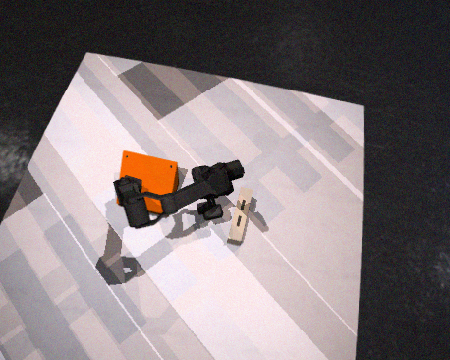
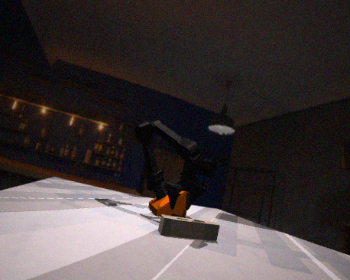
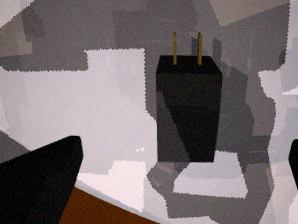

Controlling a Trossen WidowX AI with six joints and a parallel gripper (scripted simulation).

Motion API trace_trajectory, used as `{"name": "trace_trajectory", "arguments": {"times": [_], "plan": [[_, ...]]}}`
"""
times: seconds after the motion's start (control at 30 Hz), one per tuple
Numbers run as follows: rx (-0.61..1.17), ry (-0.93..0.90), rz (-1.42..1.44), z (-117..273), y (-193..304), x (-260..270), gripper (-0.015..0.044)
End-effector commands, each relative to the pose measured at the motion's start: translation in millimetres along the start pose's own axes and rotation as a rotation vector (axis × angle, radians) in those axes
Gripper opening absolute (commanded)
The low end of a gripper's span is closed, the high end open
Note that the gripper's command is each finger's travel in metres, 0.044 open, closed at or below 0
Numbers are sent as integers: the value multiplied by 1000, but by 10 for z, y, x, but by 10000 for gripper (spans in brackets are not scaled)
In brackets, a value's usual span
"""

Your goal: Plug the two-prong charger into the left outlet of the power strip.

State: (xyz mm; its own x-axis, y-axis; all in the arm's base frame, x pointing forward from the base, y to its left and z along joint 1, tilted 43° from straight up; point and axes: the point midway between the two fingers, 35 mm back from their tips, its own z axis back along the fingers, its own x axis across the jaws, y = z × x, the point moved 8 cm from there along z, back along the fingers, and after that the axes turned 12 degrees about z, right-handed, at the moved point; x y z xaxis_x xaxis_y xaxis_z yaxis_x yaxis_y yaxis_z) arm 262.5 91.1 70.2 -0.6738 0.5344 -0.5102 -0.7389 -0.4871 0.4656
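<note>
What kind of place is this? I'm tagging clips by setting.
Likely a dim bar or lounge after dark: lit shelves of bottles along the back wall, a hanging lamp, and a pale patchwork table where the open gripper hovers over a charger.

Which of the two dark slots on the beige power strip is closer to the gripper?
The upper slot on the beige power strip, nearer the open gripper; the lower slot sits farther down.

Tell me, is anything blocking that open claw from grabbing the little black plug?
Nothing visible does. In the wrist view the charger lies alone on the table, prongs pointing away, with only bare surface between it and the open gripper.
</note>
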Motion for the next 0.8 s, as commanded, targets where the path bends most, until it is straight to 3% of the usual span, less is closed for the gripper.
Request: {"name": "trace_trajectory", "arguments": {"times": [0.0,0.77], "plan": [[12,2,8,-85,10,6,440],[12,2,8,-411,-20,-4,440]]}}
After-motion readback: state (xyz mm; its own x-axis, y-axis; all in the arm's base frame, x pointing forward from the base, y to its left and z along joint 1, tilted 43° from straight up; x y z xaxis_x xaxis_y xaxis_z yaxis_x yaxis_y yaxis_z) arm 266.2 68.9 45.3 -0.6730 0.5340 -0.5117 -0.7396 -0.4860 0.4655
